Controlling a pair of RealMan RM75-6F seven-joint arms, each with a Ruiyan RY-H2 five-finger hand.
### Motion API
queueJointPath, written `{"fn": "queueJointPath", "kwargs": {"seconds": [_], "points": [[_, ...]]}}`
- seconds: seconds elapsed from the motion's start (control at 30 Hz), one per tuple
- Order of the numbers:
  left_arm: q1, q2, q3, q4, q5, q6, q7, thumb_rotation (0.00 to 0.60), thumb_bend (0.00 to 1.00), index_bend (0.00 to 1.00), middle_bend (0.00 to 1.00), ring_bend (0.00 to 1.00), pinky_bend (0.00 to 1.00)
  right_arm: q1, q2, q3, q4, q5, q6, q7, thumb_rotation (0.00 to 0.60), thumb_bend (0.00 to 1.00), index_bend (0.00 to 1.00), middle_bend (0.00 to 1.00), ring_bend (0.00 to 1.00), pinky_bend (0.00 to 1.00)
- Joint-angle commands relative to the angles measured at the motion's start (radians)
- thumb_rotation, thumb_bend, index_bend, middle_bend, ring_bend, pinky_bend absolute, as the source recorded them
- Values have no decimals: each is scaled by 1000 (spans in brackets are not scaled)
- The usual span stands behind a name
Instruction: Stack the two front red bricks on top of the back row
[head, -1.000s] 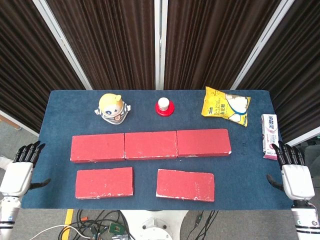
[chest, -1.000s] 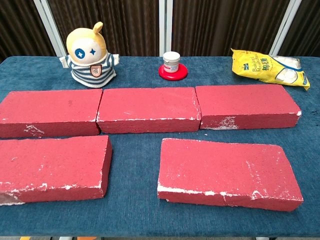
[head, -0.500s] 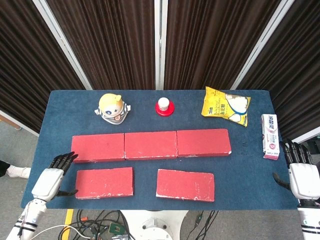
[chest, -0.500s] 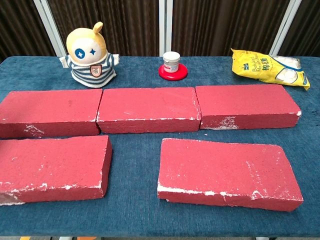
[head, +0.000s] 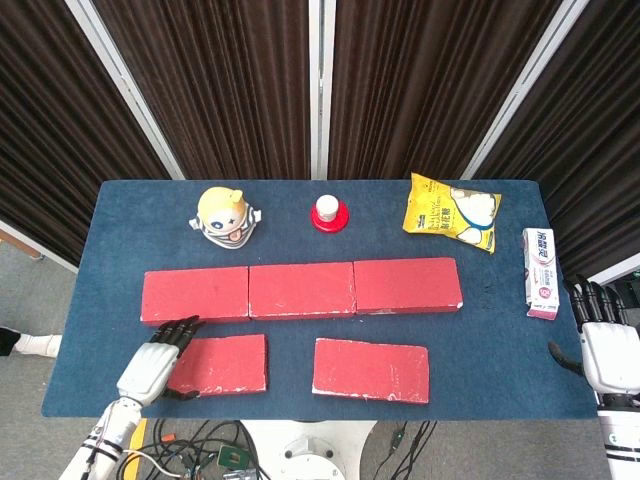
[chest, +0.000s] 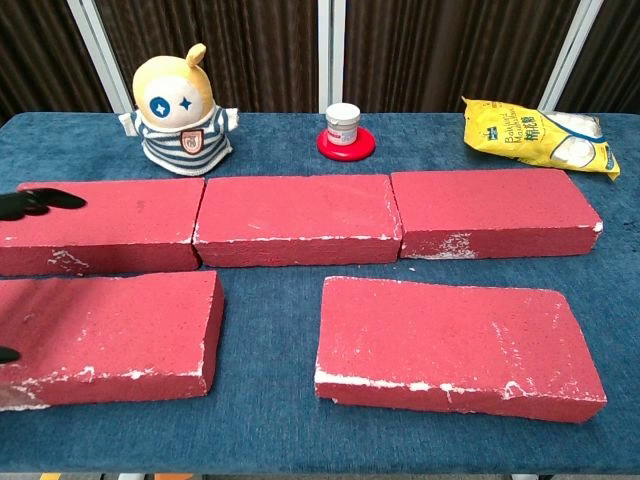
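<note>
1. Left hand (head: 155, 365): fingers spread, empty, over the left end of the front-left red rectangular brick (head: 218, 363).
2. Front-right red rectangular brick (head: 371, 369): flat at 6 o'clock, before the back row of three red bricks (head: 300, 289).
3. Right hand (head: 606, 350): fingers apart, empty, at 4 o'clock beyond the blue table (head: 490, 340).

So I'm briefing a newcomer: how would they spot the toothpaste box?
Start at the table's right edge, past the yellow snack bag. The toothpaste box lies there lengthwise, just ahead of the right hand. It alone is long, narrow and white with pink.

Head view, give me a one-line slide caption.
Left hand reaches the front-left brick; right hand waits open at the table edge.
</note>
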Motion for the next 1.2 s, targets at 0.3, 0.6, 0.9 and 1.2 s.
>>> {"fn": "queueJointPath", "kwargs": {"seconds": [0.3, 0.6, 0.9, 1.2], "points": [[-72, -101, -3, -74, -191, -49, 260, 600, 0, 31, 0, 0, 0, 3, -5, 1, 26, 9, -10, 30, 600, 152, 0, 0, 0, 0], [-123, -167, -5, -58, -298, -58, 351, 600, 0, 25, 0, 0, 0, 2, -16, 2, 53, 15, -14, 49, 600, 152, 0, 0, 0, 0], [-159, -203, -18, -14, -370, -23, 407, 599, 0, 15, 0, 0, 0, 0, -22, 1, 77, 17, -14, 74, 600, 153, 0, 0, 0, 0], [-185, -198, -25, -15, -435, -23, 391, 599, 0, 16, 0, 0, 0, 3, -35, -1, 99, 21, -28, 92, 600, 159, 0, 0, 0, 0]]}}
